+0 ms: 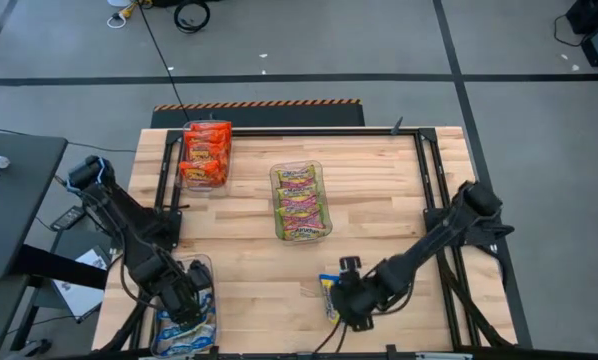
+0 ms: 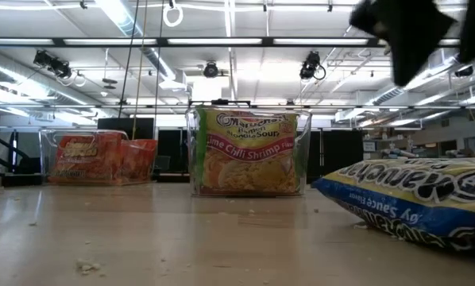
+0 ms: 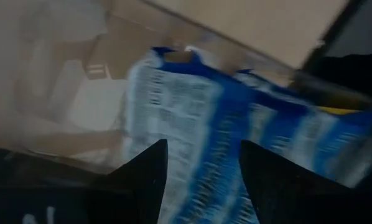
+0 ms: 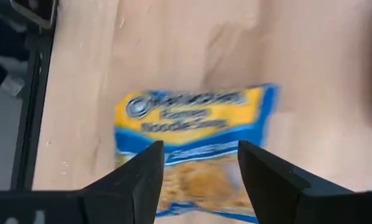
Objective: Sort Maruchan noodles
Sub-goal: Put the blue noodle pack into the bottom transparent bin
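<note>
1. Item: one loose blue-yellow packet (image 1: 328, 296) of Maruchan noodles, lying flat on the wooden table (image 1: 379, 200) near its front edge, at about 6 o'clock from the table's centre in the high view. In the low view one end looks slightly raised.
2. Right gripper (image 1: 351, 305): poised over the packet, toward its 3 o'clock side; fingers spread, nothing between them. In the right wrist view the packet (image 4: 195, 152) lies straight ahead, running in under the fingertips.
3. Long axis: appears to run roughly 12 to 6 o'clock in the high view, across the gripper's reach, so the fingers would bracket the length.
4. Left gripper (image 1: 186, 300): over the front-left clear bin (image 1: 169, 340), which holds blue packets (image 3: 198, 143); fingers apart, gripping nothing.
5. Nearer arm: the right, plainly.
6. Judged destination: that bin, at 9 o'clock from the loose packet.
7. Already sorted: orange-red packets (image 1: 206, 152) in the rear-left bin; lime chili shrimp packets (image 1: 301, 203) in the centre bin.
</note>
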### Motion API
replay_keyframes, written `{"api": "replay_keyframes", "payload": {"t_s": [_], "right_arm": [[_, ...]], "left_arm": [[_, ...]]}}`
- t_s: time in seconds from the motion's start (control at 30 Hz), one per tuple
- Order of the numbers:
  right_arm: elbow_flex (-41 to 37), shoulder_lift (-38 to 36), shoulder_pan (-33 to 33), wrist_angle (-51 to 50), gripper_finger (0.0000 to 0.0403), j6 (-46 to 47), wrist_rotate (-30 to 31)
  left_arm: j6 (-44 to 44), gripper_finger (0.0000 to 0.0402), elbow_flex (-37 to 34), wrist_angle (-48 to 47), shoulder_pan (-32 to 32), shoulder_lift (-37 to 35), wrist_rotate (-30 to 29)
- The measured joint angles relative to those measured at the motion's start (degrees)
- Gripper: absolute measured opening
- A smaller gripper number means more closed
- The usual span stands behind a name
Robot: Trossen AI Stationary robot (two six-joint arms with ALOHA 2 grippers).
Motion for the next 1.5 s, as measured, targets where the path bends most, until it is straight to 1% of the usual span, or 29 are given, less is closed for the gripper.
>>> {"api": "replay_keyframes", "payload": {"t_s": [0.13,0.23,0.33,0.43,0.5,0.57,0.6,0.67,0.73,0.8,0.87,0.97,1.07,1.13,1.17,1.23,1.3,1.4,1.5], "right_arm": [[0.00,-5.22,-0.50,-2.92,0.0210,-1.36,3.62],[0.02,-7.32,0.03,-7.84,0.0210,-0.48,3.38],[-0.05,-7.19,1.64,-12.56,0.0210,0.49,3.15],[-1.77,-6.33,3.22,-12.64,0.0210,-0.06,2.25],[-4.44,-5.88,4.11,-11.38,0.0210,0.50,0.40],[-7.09,-5.65,4.65,-10.06,0.0210,1.88,-0.99],[-8.69,-5.63,4.94,-9.41,0.0210,2.78,-1.40],[-11.68,-5.41,5.27,-8.15,0.0210,3.94,-1.76],[-14.29,-5.27,5.42,-3.91,0.0210,3.86,-3.18],[-16.56,-5.29,5.28,2.11,0.0210,3.22,-5.35],[-17.93,-5.19,4.91,9.01,0.0210,2.53,-4.92],[-19.65,-5.25,3.56,18.67,0.0210,1.32,0.96],[-21.02,-5.25,0.68,29.56,0.0210,-0.38,7.51],[-21.29,-5.25,-1.71,34.19,0.0210,-0.74,9.79],[-20.98,-5.25,-2.83,34.61,0.0210,-0.83,10.02],[-19.84,-5.27,-4.70,33.99,0.0210,-1.00,8.84],[-18.41,-5.43,-5.64,30.60,0.0210,-1.21,6.13],[-16.16,-5.45,-5.02,22.26,0.0210,-1.22,4.30],[-13.72,-5.45,-3.35,12.57,0.0210,1.47,4.13]], "left_arm": [[-1.50,0.0201,3.54,-0.75,0.00,-0.08,-1.13],[-4.30,0.0201,5.39,-0.81,0.00,-0.10,-1.34],[-6.67,0.0201,6.60,-1.45,0.00,-0.10,1.13],[-7.71,0.0201,6.57,-2.15,-0.35,-0.10,3.66],[-8.61,0.0201,6.57,-1.34,-0.65,-0.21,4.07],[-10.54,0.0201,6.57,0.33,-0.74,-0.26,2.01],[-11.52,0.0201,6.57,1.15,-0.61,-0.26,-0.15],[-14.25,0.0201,6.57,2.44,-0.07,0.05,-6.50],[-14.92,0.0201,6.57,5.46,1.05,0.61,-11.34],[-13.22,0.0201,6.57,10.34,2.93,1.59,-13.40],[-9.87,0.0201,6.57,15.28,4.56,2.75,-14.24],[-6.23,0.0201,6.59,22.27,7.52,5.71,-16.55],[-1.98,0.0201,6.57,28.20,10.20,9.68,-19.48],[-1.34,0.0201,6.59,31.88,12.11,12.61,-20.12],[-1.66,0.0201,6.59,33.07,13.02,14.10,-20.05],[-2.46,0.0201,6.55,36.67,14.85,16.96,-19.37],[-3.04,0.0201,6.55,41.54,16.55,19.52,-18.73],[-3.12,0.0201,6.57,50.47,18.70,23.54,-18.82],[-6.62,0.0201,6.57,57.85,20.13,27.40,-21.67]]}}
